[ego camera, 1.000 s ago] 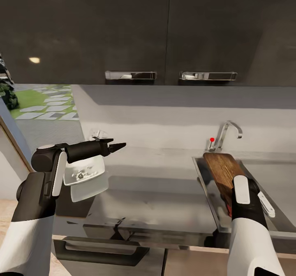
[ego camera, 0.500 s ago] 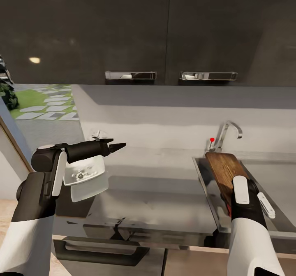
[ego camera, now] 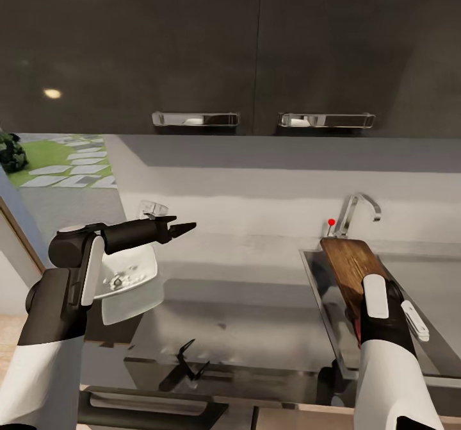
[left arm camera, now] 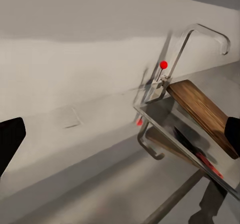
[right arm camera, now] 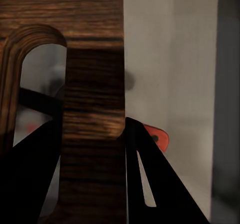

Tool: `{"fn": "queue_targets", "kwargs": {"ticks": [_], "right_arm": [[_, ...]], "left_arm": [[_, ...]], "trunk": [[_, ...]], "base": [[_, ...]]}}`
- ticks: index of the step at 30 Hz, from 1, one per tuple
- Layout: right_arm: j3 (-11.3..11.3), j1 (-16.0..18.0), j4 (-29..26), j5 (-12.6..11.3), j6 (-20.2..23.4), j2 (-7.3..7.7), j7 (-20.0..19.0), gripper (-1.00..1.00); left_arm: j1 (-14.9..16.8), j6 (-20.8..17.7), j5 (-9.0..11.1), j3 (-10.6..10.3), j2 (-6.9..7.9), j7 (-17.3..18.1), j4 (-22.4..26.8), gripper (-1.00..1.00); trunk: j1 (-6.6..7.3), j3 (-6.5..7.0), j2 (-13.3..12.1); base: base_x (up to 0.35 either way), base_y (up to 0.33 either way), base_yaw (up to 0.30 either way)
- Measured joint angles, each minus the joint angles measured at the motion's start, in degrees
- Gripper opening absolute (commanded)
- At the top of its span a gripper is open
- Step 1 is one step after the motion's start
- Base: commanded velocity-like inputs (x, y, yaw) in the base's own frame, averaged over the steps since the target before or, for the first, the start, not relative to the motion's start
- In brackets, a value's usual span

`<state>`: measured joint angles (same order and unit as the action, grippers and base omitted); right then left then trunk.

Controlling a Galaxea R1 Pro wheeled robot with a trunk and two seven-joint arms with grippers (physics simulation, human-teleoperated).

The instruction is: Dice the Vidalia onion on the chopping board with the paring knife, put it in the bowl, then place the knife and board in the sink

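My rig's two arms wear white shells at the forearms and glossy black joint housings with white oval side panels, the left gripper (ego camera: 181,229) tapering to slim black pointed fingers and the right gripper's (right arm camera: 95,134) fingers appearing as flat black wedges.
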<state>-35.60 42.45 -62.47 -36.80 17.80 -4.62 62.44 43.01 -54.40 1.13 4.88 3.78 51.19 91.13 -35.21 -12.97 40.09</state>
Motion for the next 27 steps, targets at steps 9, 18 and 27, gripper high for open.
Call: {"fn": "queue_targets", "kwargs": {"ticks": [9, 18, 27], "right_arm": [[0.0, 0.0, 0.0, 0.0, -0.1, 0.01, 0.0, -1.00], [-0.1, 0.0, 0.0, 0.1, -0.4, 0.01, 0.1, -1.00], [-2.2, 0.0, 0.8, 0.2, -4.3, 0.01, 0.2, -1.00]], "left_arm": [[0.0, 0.0, 0.0, 0.0, 0.00, 0.0, 0.0, 1.00], [0.0, 0.0, 0.0, 0.0, 0.00, 0.0, 0.0, 1.00], [0.0, 0.0, 0.0, 0.0, 0.00, 0.0, 0.0, 1.00]], "trunk": [[0.00, 0.00, 0.0], [0.00, 0.00, 0.0], [0.00, -0.50, 0.0]], "base": [[0.001, 0.000, 0.000], [0.000, 0.000, 0.000], [0.000, 0.000, 0.000]]}}
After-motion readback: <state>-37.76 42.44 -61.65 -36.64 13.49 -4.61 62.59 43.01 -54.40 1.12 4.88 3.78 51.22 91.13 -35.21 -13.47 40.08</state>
